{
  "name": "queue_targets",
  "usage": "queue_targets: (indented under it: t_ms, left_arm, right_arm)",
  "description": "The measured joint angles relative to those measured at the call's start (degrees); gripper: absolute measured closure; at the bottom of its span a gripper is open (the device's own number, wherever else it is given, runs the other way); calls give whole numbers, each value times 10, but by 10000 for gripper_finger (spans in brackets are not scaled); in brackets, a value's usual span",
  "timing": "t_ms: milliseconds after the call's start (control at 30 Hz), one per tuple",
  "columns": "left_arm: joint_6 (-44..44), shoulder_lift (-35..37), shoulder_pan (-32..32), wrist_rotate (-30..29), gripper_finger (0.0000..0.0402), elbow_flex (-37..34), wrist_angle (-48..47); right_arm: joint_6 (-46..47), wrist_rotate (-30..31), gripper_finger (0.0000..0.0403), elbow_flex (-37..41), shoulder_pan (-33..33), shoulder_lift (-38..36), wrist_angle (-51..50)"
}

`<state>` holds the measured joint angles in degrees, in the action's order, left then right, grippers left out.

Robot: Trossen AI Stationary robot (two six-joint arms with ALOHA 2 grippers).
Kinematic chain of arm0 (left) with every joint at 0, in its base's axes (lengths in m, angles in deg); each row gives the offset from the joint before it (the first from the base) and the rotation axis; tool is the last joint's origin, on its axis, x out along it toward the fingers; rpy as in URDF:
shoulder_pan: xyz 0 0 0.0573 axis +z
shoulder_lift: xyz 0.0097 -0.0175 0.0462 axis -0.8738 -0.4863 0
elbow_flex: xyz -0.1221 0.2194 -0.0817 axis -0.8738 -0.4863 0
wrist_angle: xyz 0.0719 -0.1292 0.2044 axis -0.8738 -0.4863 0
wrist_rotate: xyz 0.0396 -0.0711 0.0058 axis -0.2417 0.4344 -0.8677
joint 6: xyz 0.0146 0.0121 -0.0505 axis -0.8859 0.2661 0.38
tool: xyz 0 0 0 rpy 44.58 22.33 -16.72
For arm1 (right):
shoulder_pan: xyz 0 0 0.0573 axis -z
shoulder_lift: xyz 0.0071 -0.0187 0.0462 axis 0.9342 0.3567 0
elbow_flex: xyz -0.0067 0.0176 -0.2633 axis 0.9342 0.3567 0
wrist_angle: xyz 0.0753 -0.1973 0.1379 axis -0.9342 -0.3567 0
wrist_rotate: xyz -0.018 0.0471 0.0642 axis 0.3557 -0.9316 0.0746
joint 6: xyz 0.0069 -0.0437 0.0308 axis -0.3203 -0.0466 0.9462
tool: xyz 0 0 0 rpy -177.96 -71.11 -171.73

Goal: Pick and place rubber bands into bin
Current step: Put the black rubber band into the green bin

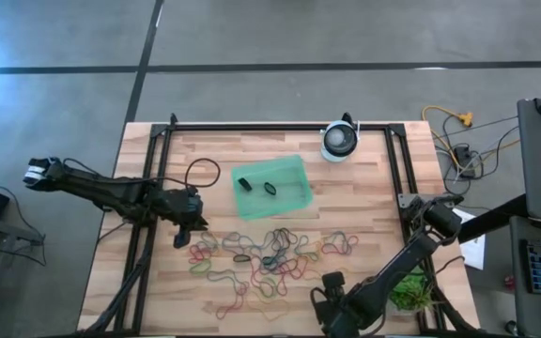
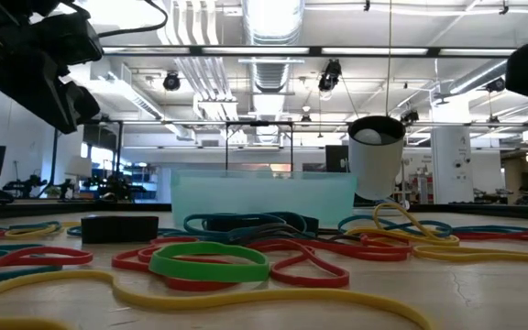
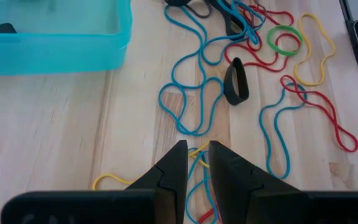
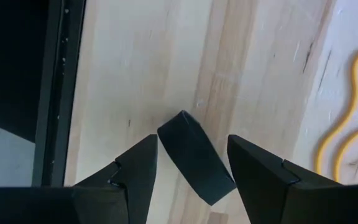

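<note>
Presently, the left gripper (image 1: 184, 232) is positioned above the left edge of the wooden table (image 1: 364, 202), at the left fringe of the scattered rubber bands (image 1: 270, 258). In the left wrist view, its fingers (image 3: 174, 171) are seen nearly closed, with only a narrow gap between them; thin yellow and blue bands (image 3: 199, 155) lie on the wood under the gap, and whether any band is pinched cannot be told.

Toward the centre, the bin (image 1: 272, 187) is located on the table beyond the bands, and two dark bands (image 1: 256, 186) are seen lying inside it. The loose bands are spread in a tangle between the bin and the near edge of the table. A round white device (image 1: 339, 141) is placed at the far edge, to the right of the bin.

At the right, the right gripper (image 1: 332, 293) is held low over the near edge of the table. In the right wrist view, its fingers (image 4: 138, 168) are spread wide, and a thick black band (image 4: 196, 158) is seen standing on edge between them, apart from both fingers; it is not gripped. A yellow band (image 4: 347, 118) lies near it.
</note>
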<state>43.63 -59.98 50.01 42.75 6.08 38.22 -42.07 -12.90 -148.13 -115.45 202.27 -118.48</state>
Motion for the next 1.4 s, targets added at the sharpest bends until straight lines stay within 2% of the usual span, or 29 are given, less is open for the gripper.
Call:
queue_targets:
  t_ms: [300, 400, 600, 667, 867, 967, 1233, 1400]
  left_arm:
    - [0, 0, 0, 0, 352, 0, 0]
    - [0, 0, 0, 0, 352, 0, 0]
    - [0, 0, 0, 0, 352, 0, 0]
    - [0, 0, 0, 0, 352, 0, 0]
    - [0, 0, 0, 0, 352, -2, 0]
    - [-1, 0, 0, 0, 352, -3, 0]
    - [-2, 0, 0, -13, 352, -4, 4]
    - [-6, 0, 0, -18, 352, -4, 4]
  right_arm:
    - [2, 0, 224, 15, 0, 0, 8]
    - [-9, 0, 263, 15, 0, 0, 7]
    - [-41, 0, 374, 16, 0, 0, 6]
    - [-50, 5, 387, 16, 0, -1, 5]
    - [-75, 40, 394, 15, 0, -8, 4]
    - [-96, 77, 394, 6, 0, -12, -6]
    - [-194, 237, 394, -13, 2, -37, -11]
    - [-236, 383, 394, -13, 12, -57, -10]
